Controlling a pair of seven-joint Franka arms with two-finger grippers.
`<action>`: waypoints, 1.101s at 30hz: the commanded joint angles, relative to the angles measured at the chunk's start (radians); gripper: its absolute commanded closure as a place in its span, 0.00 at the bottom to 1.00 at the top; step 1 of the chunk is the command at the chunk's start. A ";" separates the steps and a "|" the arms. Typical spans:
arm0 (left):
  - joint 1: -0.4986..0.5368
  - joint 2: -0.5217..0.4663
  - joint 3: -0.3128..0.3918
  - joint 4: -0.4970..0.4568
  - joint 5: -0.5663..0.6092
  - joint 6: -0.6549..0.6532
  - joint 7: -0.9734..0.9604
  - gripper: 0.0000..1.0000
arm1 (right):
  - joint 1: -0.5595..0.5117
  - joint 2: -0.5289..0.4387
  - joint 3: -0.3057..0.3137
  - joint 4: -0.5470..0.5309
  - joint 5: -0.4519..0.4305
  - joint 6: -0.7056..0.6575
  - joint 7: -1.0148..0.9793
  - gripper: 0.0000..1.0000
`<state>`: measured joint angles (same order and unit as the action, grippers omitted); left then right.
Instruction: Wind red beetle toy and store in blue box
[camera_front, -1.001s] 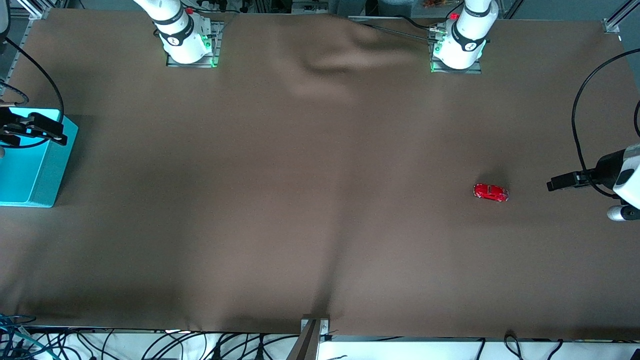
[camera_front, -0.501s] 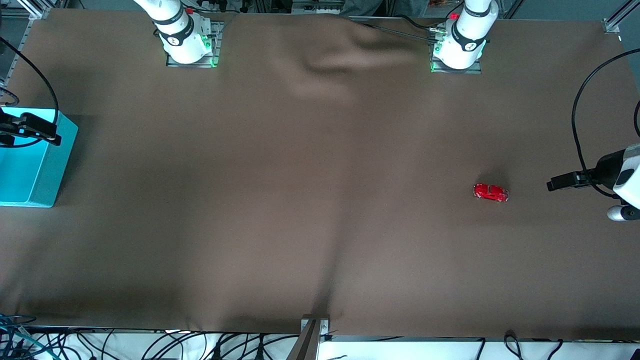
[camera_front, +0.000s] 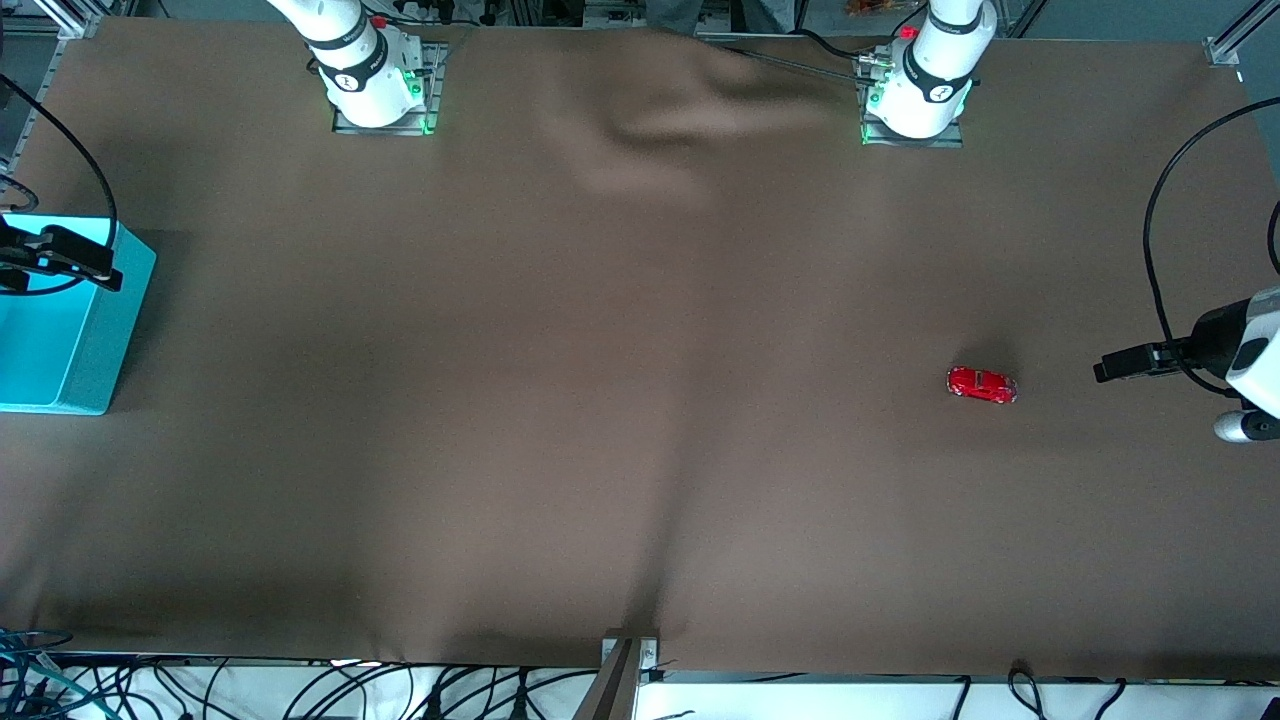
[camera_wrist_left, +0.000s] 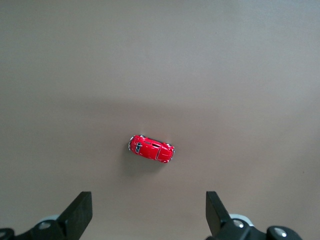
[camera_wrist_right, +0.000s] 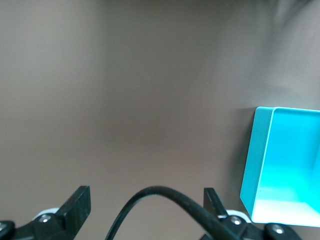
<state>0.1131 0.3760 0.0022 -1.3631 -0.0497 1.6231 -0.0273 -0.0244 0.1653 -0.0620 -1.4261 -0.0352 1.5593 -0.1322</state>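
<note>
The red beetle toy (camera_front: 982, 385) sits on its wheels on the brown cloth toward the left arm's end of the table. In the left wrist view the toy (camera_wrist_left: 151, 148) lies ahead of my left gripper (camera_wrist_left: 148, 217), which is open, empty and high above the cloth. The blue box (camera_front: 100, 340) stands at the right arm's end of the table, open top up. My right gripper (camera_wrist_right: 147, 215) is open and empty, up in the air beside the box (camera_wrist_right: 255, 155). A black cable (camera_wrist_right: 165, 200) arcs across between its fingers.
The brown cloth (camera_front: 640, 400) covers the whole table, with a wrinkle (camera_front: 680, 110) between the two arm bases (camera_front: 370, 80) (camera_front: 925, 85). A metal bracket (camera_front: 630, 660) and loose cables sit at the edge nearest the camera.
My right gripper has drifted a little toward the right arm's end of the table, beside the box. The toy and the left arm have not moved.
</note>
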 joint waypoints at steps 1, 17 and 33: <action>-0.004 -0.014 0.009 -0.019 -0.024 0.009 0.004 0.00 | -0.009 0.008 0.001 0.022 0.021 -0.004 -0.017 0.00; 0.003 0.012 0.009 -0.034 -0.029 0.009 -0.305 0.00 | -0.009 0.008 0.001 0.022 0.021 -0.004 -0.017 0.00; 0.034 0.081 0.009 -0.100 -0.055 0.023 -0.804 0.00 | -0.009 0.008 0.001 0.022 0.021 -0.004 -0.017 0.00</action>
<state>0.1320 0.4590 0.0088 -1.4281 -0.0532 1.6271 -0.7086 -0.0245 0.1653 -0.0620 -1.4261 -0.0351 1.5596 -0.1322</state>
